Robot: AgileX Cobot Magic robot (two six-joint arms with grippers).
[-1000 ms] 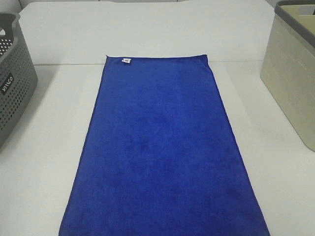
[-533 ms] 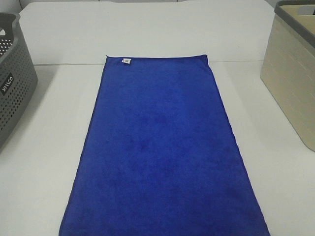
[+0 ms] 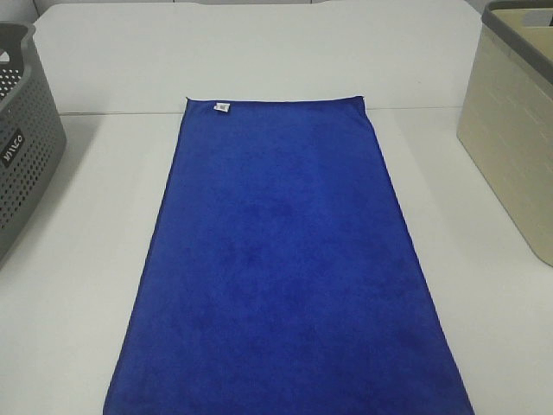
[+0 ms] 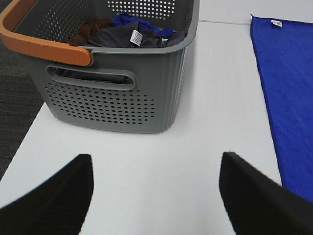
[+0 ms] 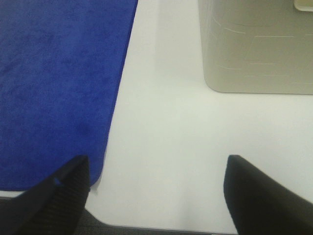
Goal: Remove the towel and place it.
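The towel (image 3: 285,268) lies spread flat down the middle of the white table (image 3: 78,285), long side running away from me, its near end cut off by the edge of the high view. Its small white tag (image 3: 221,107) sits at the far corner on my left side. No folds, no bunching that I can see, and nothing rests on it.

My left gripper (image 4: 156,191) hovers over bare table just beside the towel's left edge, jaws standing well apart with nothing between them. My right gripper (image 5: 156,196) hangs near the table's front edge, just off the towel's near right corner, jaws spread wide and holding nothing. One of its fingers (image 5: 58,196) overlaps the towel's corner in the wrist view; whether it touches the cloth I can't tell.

Out to the left stands a grey perforated basket (image 4: 122,98) with an orange handle (image 4: 39,46), clothes (image 4: 127,34) heaped inside in dark grey, brown and blue. Out to the right stands a beige bin (image 3: 510,138), well apart from the towel.
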